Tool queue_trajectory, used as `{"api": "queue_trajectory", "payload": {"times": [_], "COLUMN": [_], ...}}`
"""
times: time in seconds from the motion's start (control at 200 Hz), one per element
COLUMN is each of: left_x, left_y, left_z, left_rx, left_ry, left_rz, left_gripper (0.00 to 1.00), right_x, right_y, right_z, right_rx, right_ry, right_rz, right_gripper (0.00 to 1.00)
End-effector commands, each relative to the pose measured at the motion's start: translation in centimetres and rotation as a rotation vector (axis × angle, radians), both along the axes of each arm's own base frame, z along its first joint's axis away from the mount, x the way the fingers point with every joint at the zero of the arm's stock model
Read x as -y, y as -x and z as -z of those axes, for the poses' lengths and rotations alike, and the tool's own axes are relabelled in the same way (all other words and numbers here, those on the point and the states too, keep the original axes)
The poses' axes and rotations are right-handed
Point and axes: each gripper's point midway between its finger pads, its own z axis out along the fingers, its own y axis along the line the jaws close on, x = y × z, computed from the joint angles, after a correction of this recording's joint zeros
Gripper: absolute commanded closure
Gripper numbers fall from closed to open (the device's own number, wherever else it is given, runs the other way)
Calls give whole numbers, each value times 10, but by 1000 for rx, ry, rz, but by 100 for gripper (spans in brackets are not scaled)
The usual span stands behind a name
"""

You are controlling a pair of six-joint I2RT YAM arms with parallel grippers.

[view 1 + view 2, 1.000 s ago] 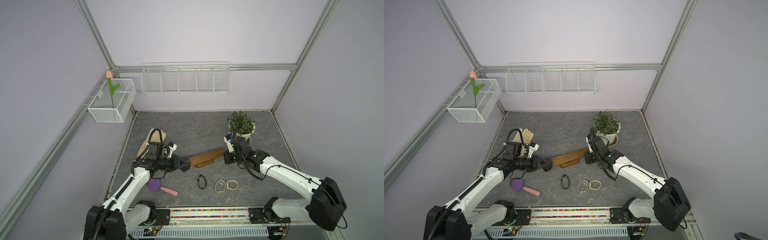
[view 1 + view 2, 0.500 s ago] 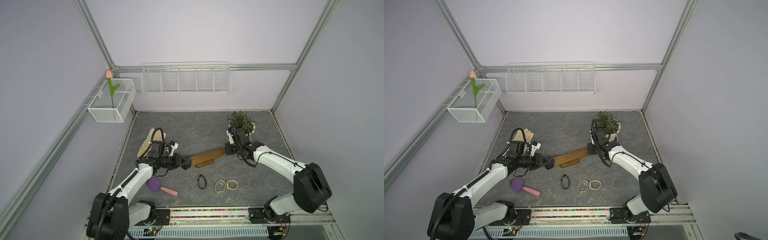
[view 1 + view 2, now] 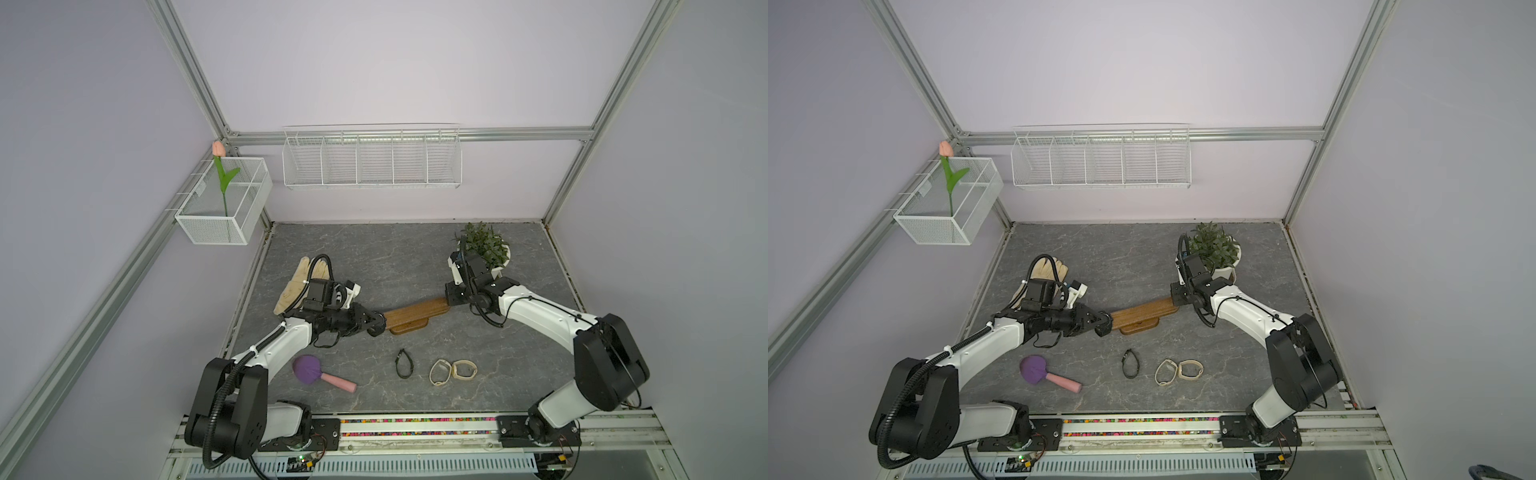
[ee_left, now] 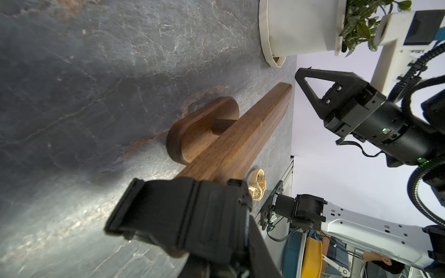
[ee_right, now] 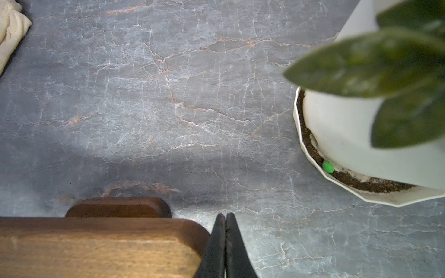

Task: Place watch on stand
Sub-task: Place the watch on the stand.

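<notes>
step: slide the held watch onto the stand (my read)
stand (image 3: 415, 314): mid-table (image 3: 374, 257); bar runs near-left to far-right, oval base flat under it
watch (image 4: 178, 211): black, strap looped, at the bar's left end; can't tell if the loop is over the tip yet
left end effector (image 3: 374, 325): clamped on the watch strap; the strap hides most of the jaws
right end effector (image 5: 225, 215): fingers pressed together, empty; at the bar's right end, touching or just beside it, so it looks like a backstop
how: push along the bar axis, not across; hold the loop open and level with the bar so it clears the rounded end
brace: right side should resist the push, else the stand slides toward the plant pot (image 3: 486, 257)
risk: small base, so a downward load on the left end could tip it
ignore: spare black watch (image 3: 404, 364) and beige watches (image 3: 440, 371), on the near side of the table
</notes>
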Motion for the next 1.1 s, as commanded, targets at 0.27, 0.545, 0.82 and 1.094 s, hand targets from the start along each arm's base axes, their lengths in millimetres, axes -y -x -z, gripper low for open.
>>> {"api": "queue_trajectory", "payload": {"times": [0.27, 0.545, 0.82, 1.094], "left_x": [30, 35, 38, 45], "left_y": [-13, -17, -21, -23], "left_z": [-22, -17, -19, -21], "left_rx": [62, 51, 53, 55], "left_ry": [46, 41, 46, 60], "left_rz": [74, 85, 95, 112], "left_gripper": [100, 100, 100, 100], "right_x": [-13, 3, 32, 21], "right_y": [-2, 1, 4, 8], "right_z": [4, 4, 0, 12], "right_rx": [-17, 7, 38, -20], "right_ry": [-54, 14, 112, 71], "right_rz": [-7, 31, 88, 61], "right_gripper": [93, 93, 93, 93]}}
